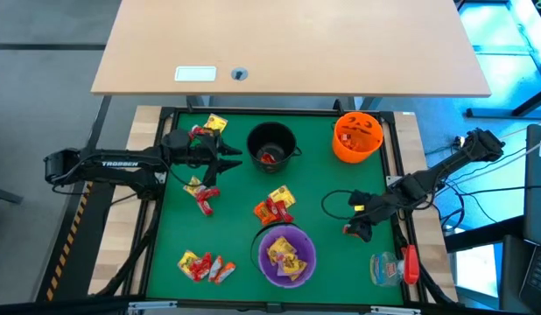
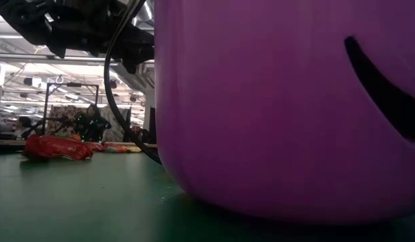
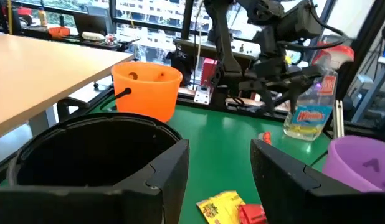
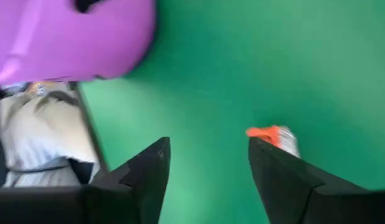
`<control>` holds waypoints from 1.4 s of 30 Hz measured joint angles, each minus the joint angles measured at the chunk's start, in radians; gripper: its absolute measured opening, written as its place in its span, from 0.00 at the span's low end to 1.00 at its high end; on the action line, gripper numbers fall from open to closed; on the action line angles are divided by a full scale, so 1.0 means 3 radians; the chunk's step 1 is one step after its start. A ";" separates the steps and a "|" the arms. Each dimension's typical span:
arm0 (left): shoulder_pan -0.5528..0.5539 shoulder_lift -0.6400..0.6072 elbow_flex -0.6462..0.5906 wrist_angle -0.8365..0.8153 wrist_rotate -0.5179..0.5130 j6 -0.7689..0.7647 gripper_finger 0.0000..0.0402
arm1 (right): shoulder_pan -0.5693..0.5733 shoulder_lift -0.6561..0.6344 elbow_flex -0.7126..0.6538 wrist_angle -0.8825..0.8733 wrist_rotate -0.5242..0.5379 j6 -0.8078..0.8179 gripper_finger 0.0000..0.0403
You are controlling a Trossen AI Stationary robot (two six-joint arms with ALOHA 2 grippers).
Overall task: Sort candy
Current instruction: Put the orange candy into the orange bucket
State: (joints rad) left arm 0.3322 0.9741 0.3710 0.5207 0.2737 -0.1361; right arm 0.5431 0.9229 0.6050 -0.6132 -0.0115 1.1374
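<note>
Small wrapped candy lies in loose groups on the green mat (image 1: 323,175): by the far left (image 1: 214,124), left of centre (image 1: 200,191), at the centre (image 1: 273,208) and near left (image 1: 205,266). My left gripper (image 1: 234,158) is open and level, just left of the black bowl (image 1: 270,144), with nothing between its fingers (image 3: 220,168). My right gripper (image 1: 352,230) is open near the right edge and slants down at the mat. One orange candy (image 4: 271,135) lies just beyond one of its fingertips.
The orange bowl (image 1: 356,136) stands at the far right. The purple bowl (image 1: 286,254) with candy inside stands near the front centre. A clear plastic item with a red part (image 1: 395,267) stands at the near right corner. A black cable (image 1: 336,203) loops by my right arm.
</note>
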 joint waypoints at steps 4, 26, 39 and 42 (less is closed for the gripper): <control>-0.0048 0.0000 0.0000 -0.0194 0.0002 0.0134 0.40 | 0.0000 0.0114 0.0002 -0.0377 -0.0071 0.0140 0.62; -0.0199 0.0000 0.0000 -0.0695 -0.0002 0.0201 0.40 | 0.0000 0.1256 0.0002 -0.0229 -0.0064 -0.0297 0.87; -0.0348 0.0000 0.0001 -0.0699 -0.0095 0.0120 0.40 | 0.0000 0.1526 0.0010 -0.0267 -0.0123 -0.0318 0.70; -0.0379 0.0000 0.0001 -0.0760 -0.0097 0.0113 0.40 | -0.0001 0.1527 0.0006 -0.0277 -0.0114 -0.0289 0.55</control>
State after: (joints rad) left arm 0.2185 0.9741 0.3714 0.2928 0.2446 -0.1022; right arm 0.5429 1.3811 0.6067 -0.6962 -0.0456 1.0507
